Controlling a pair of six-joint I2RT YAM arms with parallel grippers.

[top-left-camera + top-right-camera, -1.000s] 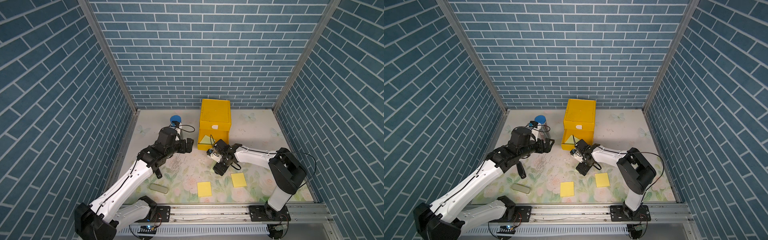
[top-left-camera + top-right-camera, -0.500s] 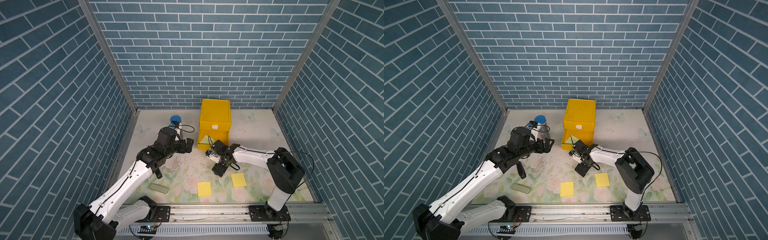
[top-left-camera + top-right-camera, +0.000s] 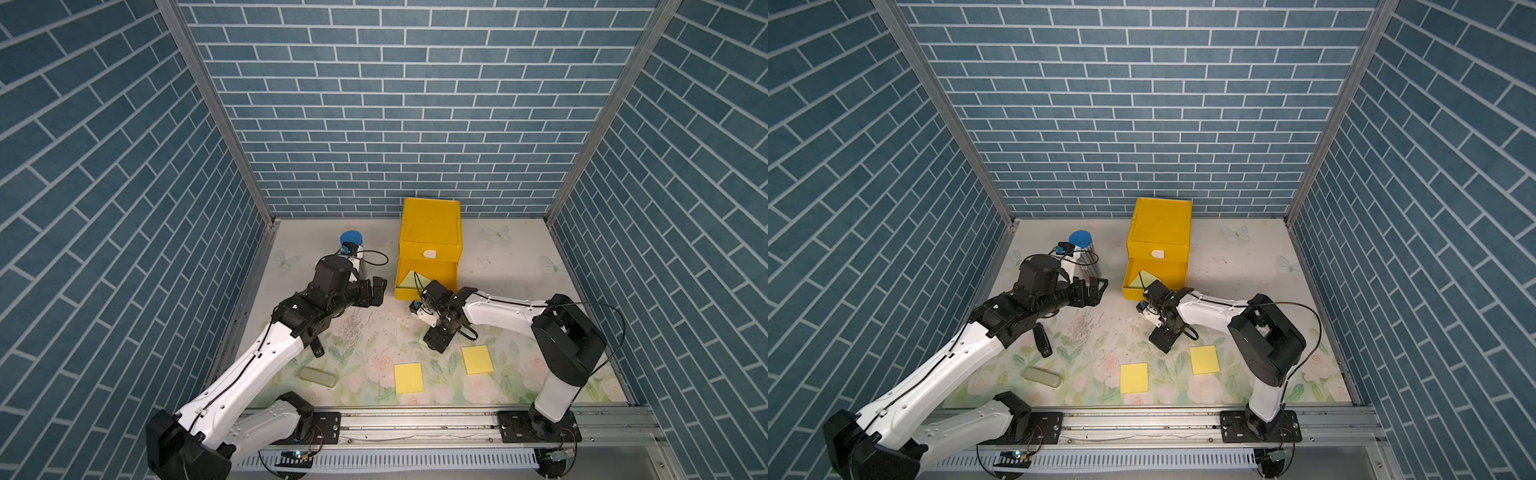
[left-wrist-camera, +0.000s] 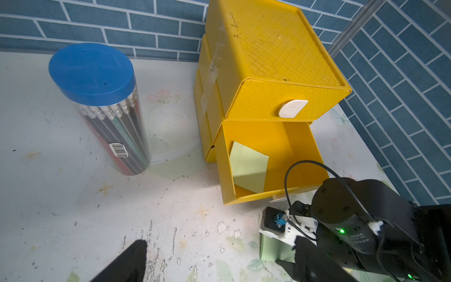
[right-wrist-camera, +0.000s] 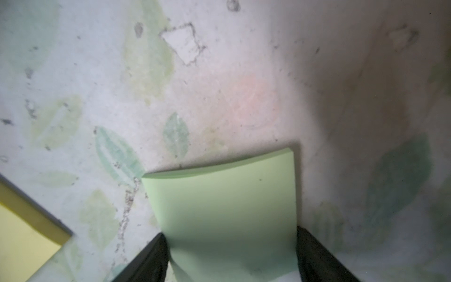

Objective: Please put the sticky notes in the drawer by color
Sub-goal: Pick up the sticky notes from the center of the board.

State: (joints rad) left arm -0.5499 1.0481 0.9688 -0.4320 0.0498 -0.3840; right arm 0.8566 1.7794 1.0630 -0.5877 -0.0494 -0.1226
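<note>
The yellow drawer (image 3: 430, 232) (image 3: 1160, 232) (image 4: 268, 61) stands at the back. Its top drawer is shut, and the one below is pulled out with a light green sticky note (image 4: 247, 168) (image 3: 409, 278) leaning inside. My right gripper (image 3: 436, 338) (image 3: 1163, 338) (image 5: 229, 232) points down at the table just in front of it. Its fingers press both side edges of a second green sticky note (image 5: 224, 195) (image 4: 275, 251), which bows between them. Two yellow sticky notes (image 3: 409, 377) (image 3: 478, 359) lie flat nearer the front. My left gripper (image 3: 376, 291) (image 3: 1096, 289) (image 4: 217, 268) hovers open and empty, left of the drawer.
A clear cylinder with a blue lid (image 3: 351, 241) (image 4: 97, 97), full of pencils, stands left of the drawer behind my left wrist. A flat grey-green oblong (image 3: 318, 377) lies near the front left. Brick walls close in three sides, and a metal rail (image 3: 415, 424) runs along the front.
My right wrist has edged slightly left over the green note. The left arm, the drawer and the yellow notes have not moved.
</note>
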